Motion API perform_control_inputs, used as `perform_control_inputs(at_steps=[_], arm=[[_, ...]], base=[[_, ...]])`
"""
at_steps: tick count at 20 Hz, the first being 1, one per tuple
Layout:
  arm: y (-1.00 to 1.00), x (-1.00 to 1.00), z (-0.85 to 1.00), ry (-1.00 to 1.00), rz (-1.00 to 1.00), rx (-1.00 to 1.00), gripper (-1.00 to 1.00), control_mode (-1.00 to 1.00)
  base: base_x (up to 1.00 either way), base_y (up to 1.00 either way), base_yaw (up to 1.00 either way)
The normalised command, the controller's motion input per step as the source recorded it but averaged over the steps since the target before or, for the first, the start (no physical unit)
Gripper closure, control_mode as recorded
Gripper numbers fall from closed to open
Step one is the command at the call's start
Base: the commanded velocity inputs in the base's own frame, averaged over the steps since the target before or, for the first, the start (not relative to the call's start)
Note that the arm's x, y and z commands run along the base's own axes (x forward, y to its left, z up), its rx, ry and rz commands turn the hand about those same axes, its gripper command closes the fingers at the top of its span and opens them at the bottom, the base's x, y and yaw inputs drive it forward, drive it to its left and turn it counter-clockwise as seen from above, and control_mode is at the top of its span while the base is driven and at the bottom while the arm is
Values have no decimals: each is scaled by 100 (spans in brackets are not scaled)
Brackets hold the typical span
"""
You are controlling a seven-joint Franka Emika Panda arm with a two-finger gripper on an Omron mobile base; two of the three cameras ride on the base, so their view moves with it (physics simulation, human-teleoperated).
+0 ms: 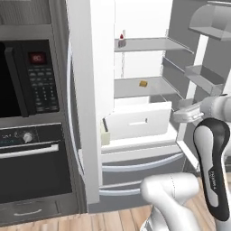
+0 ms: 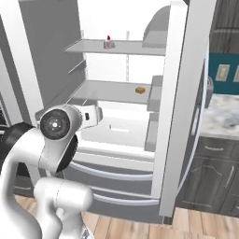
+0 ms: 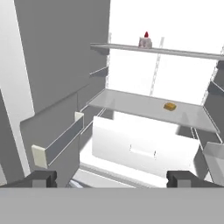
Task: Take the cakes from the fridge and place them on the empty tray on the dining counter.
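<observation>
Gripper (image 3: 111,178) empty, jaws wide apart, before open fridge (image 1: 90,113); brown cake (image 3: 170,106) on middle shelf, cherry-topped cake (image 3: 145,41) on top shelf beyond; neither picked up, both transfers to tray outstanding.

A black microwave (image 1: 27,76) sat built into grey cabinetry above a black oven (image 1: 31,158) with a long pale handle. Light wooden floorboards (image 1: 113,220) ran along the bottom. Farther right stood dark grey cabinets (image 2: 210,177) under a marble bench (image 2: 221,116), backed by a teal wall (image 2: 226,65) with pale switch plates.
</observation>
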Motion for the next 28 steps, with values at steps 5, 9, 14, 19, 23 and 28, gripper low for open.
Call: perform_control_inputs(at_steps=[5,9,14,19,23,28], arm=[[0,0,0,0,0,0,-100,100],[0,0,0,0,0,0,-100,100],[0,0,0,0,0,0,-100,100],[0,0,0,0,0,0,-100,100],[0,0,0,0,0,0,-100,100],[0,0,0,0,0,0,-100,100]], base=[[74,2,0],[98,3,0],[100,18,0],[100,26,0],[88,16,0],[13,0,0]])
